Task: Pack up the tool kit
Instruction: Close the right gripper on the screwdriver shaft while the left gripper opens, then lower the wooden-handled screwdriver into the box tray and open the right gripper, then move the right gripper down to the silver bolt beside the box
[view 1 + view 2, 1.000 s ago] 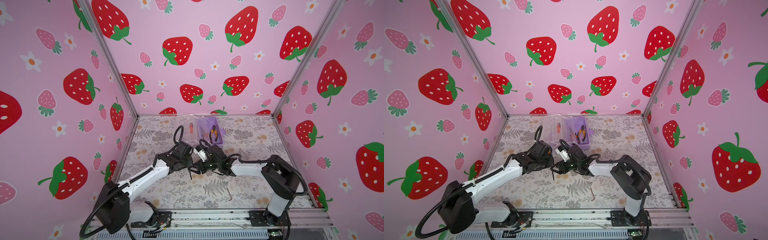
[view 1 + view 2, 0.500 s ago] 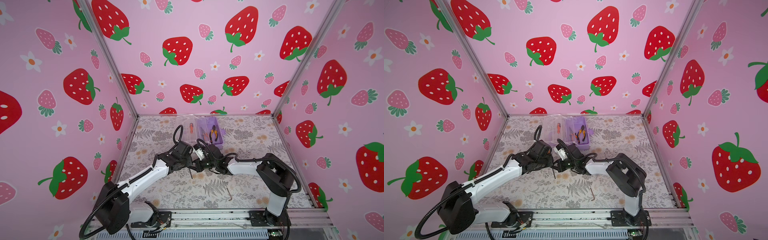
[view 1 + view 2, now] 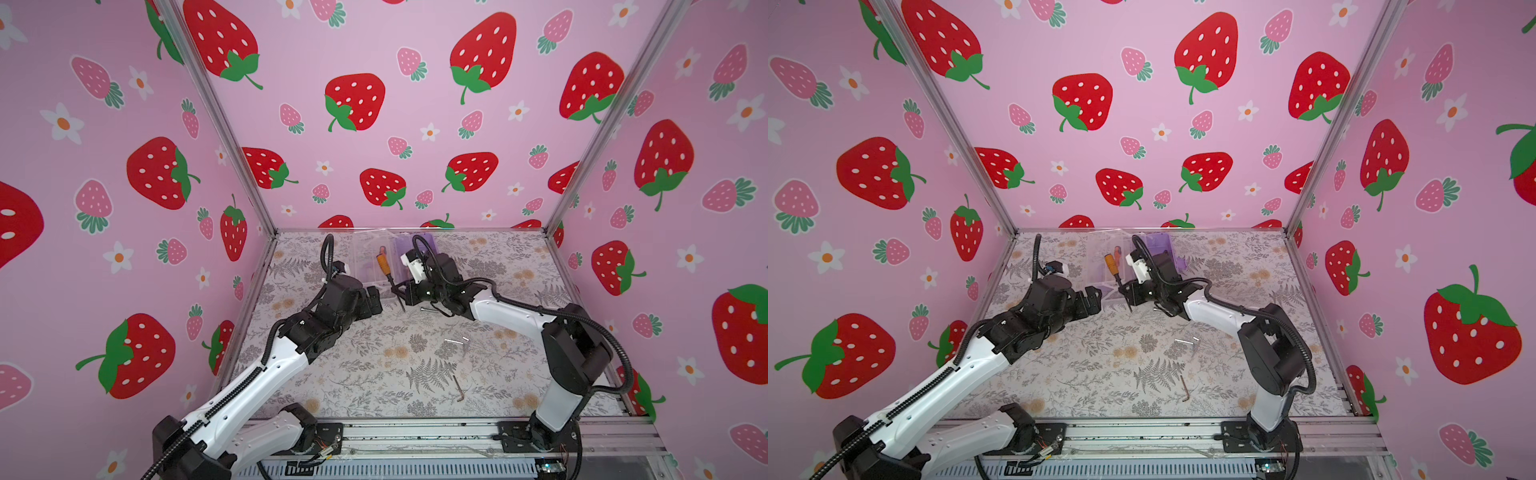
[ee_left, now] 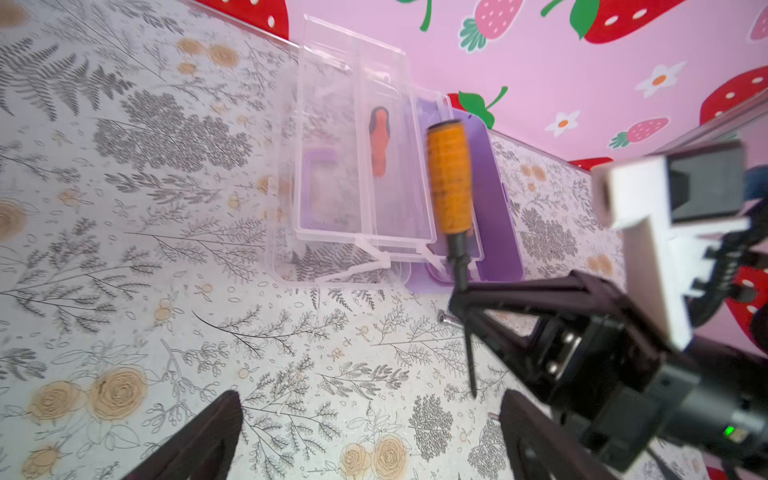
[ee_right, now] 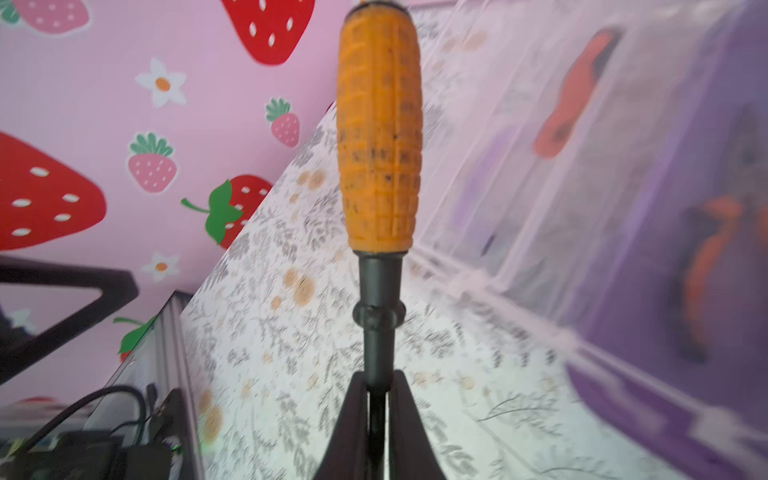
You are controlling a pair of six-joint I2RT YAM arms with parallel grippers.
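Now: screwdriver (image 3: 382,266), orange-handled, changes hands; right gripper (image 3: 398,291) is clamped on its shaft, left gripper (image 3: 376,302) newly spread, empty. Box (image 4: 500,232) placement is pending.

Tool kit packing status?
Done: box open, red screwdriver lying in its clear lid, pliers inside. In hand: right gripper clamps the orange screwdriver by its shaft; left gripper open, empty. Left: stow it, collect hex keys off the table, close lid.

One box (image 4: 498,232), two screwdrivers (image 4: 448,178), one pair of pliers (image 5: 706,266), four loose hex keys (image 3: 459,388) (tiny, count unsure).
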